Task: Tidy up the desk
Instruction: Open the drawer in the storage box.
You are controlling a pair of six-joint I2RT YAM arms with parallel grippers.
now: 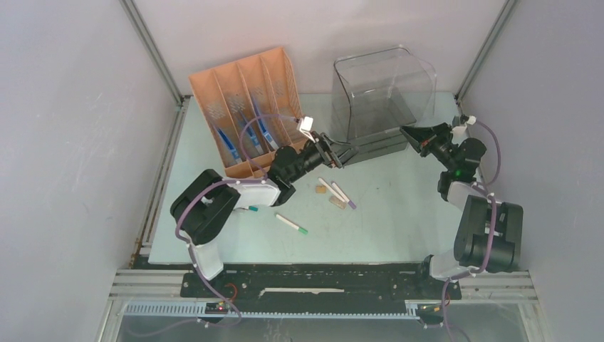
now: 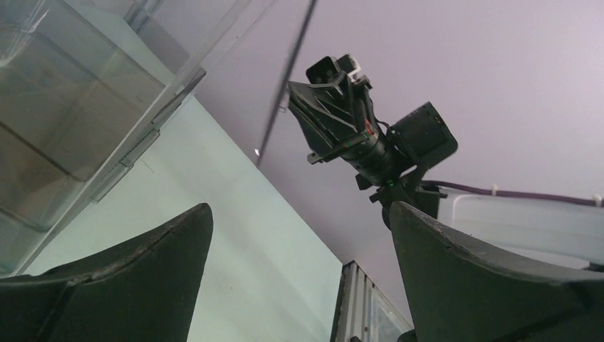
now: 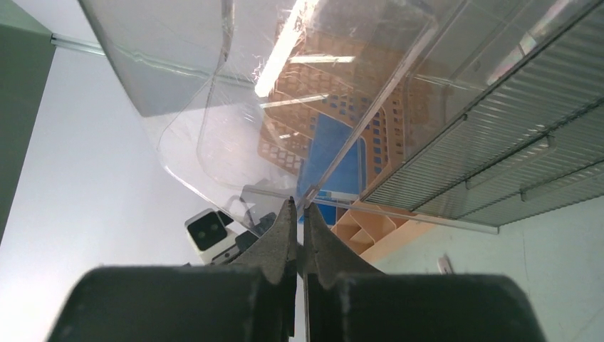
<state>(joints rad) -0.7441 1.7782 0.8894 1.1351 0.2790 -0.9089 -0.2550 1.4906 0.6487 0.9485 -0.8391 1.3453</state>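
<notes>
The pale mint desk (image 1: 399, 214) holds loose items in its middle: a white marker with a green cap (image 1: 292, 224), a white marker with a purple cap (image 1: 344, 195) and two small tan blocks (image 1: 337, 203). My left gripper (image 1: 335, 153) (image 2: 299, 206) hovers open and empty by the lower left corner of a clear plastic bin (image 1: 384, 92) (image 2: 64, 107). My right gripper (image 1: 412, 135) (image 3: 299, 203) is at the bin's lower right corner. Its jaws are pressed together, with the bin's thin clear edge (image 3: 356, 121) running into their tips.
An orange divided tray (image 1: 246, 107) (image 3: 370, 228) with blue pens leans at the back left. A teal-tipped pen (image 1: 251, 209) lies by the left arm. Aluminium rails (image 1: 160, 178) and grey walls enclose the desk. A black strip (image 1: 320, 281) runs along the front.
</notes>
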